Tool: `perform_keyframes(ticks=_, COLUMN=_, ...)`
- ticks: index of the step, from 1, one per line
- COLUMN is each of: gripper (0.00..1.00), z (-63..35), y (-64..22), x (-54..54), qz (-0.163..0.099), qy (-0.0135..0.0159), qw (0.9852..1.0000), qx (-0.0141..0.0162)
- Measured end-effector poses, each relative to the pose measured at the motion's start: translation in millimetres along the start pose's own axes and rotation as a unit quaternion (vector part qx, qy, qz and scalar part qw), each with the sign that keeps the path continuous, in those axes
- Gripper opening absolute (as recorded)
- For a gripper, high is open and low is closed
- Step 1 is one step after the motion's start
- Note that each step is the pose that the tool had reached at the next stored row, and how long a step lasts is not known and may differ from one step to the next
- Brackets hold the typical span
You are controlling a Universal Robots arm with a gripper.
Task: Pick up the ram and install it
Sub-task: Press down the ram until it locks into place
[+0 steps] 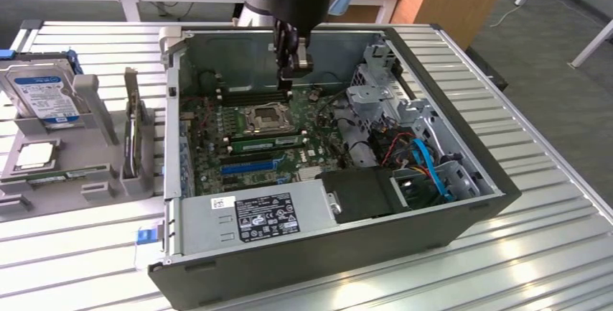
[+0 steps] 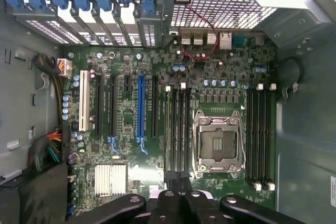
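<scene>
Hovering: the gripper (image 1: 292, 72) is hanging inside the open computer case (image 1: 383, 253), above the motherboard (image 1: 287, 156), so that it is coming at the board straight from above.
Tool: the fingers (image 2: 167, 199) are pressing fully together; I cannot tell whether anything thin is being pinched between them.
Aim: in the wrist view the gripper (image 2: 178, 195) is lining up with one end of the black slots (image 2: 177, 129) that are running beside the processor socket (image 2: 218, 145), probably because a stick has to meet its slot along its whole length.
Ram: a long green stick, most likely the ram (image 1: 265, 141), is standing on edge in the slot just near of the socket (image 1: 265, 118), below the gripper and apart from it. Whether it is sitting fully home is not showing.
Stage: the work is looking like seating rather than fetching; closed fingers are suiting a downward push better than a pick.
Outside the case: a second green stick (image 1: 59, 176) is lying in the grey holder (image 1: 91, 88) to the exterior view's left, near a hard drive (image 1: 43, 92) that is standing upright there, both parked well apart from the arm.
Support: the case is resting on a slatted metal table (image 1: 536, 239).
</scene>
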State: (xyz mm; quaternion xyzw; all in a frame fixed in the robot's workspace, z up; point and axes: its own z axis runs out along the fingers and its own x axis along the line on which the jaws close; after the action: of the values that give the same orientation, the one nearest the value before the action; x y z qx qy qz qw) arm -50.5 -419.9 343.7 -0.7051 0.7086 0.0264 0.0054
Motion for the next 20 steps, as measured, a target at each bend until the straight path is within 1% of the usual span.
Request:
perform_keyframes(ticks=4, gripper=0.1, z=-0.1, y=-3.2, x=0.0, qz=0.0, qy=0.0, qw=1.0, qx=0.0)
perform_keyframes(ticks=17, gripper=0.1, z=-0.1, y=-3.4, x=0.0, qz=0.0, qy=0.0, qw=1.0, qx=0.0)
perform_keyframes(ticks=20, gripper=0.1, z=0.0, y=-3.4, x=0.0, qz=0.004, qy=-0.0002, qw=1.0, qx=0.0002)
